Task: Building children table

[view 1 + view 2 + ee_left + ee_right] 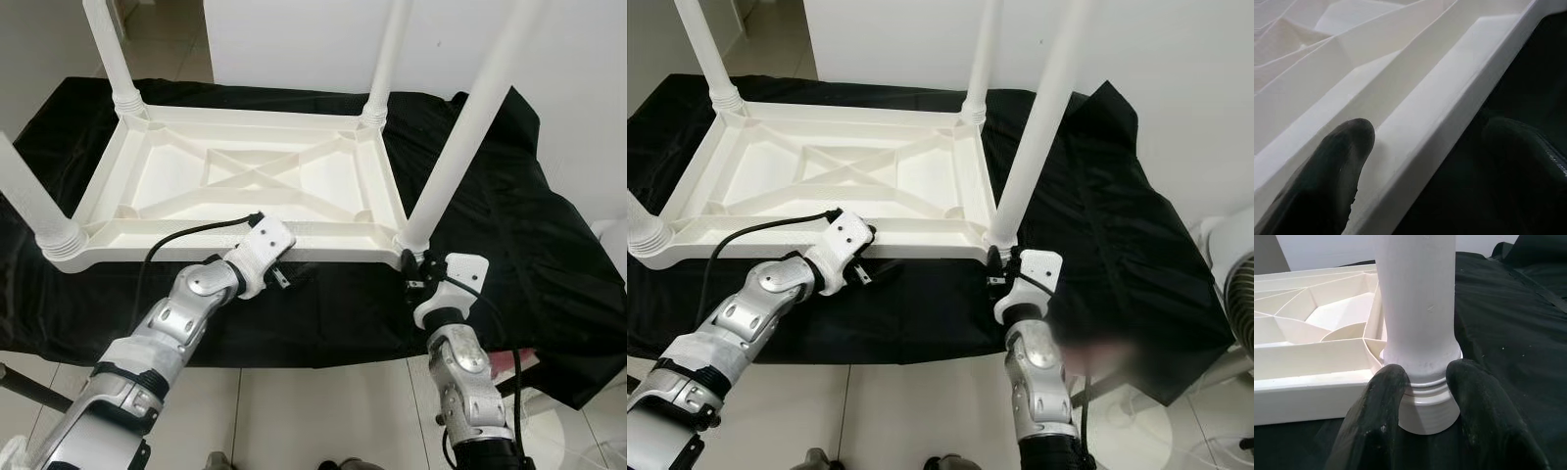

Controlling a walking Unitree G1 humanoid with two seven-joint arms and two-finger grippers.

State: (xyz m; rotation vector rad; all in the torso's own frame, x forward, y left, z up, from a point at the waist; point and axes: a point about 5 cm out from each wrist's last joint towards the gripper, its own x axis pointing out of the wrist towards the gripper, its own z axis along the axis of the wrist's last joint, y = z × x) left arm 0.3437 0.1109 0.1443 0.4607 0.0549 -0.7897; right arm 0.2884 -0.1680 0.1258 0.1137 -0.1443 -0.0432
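Note:
A white plastic children's table [196, 241] lies upside down on a black cloth [500, 206], with its legs standing up. My left gripper [278, 278] is at the near rim [1449, 98], open, with one finger [1332, 176] inside the rim and the other outside over the cloth. My right gripper [1425, 377] is shut on the ribbed base of the near right leg [1418, 298], one finger on each side of the collar. That leg [460, 147] rises from the table's near right corner.
Legs stand at the far left [113, 54], far right [387, 59] and near left [29, 201] corners. The cloth drapes over the front edge to a tiled floor [313, 411]. A white wall stands behind, and a white fan [1236, 294] at the far right.

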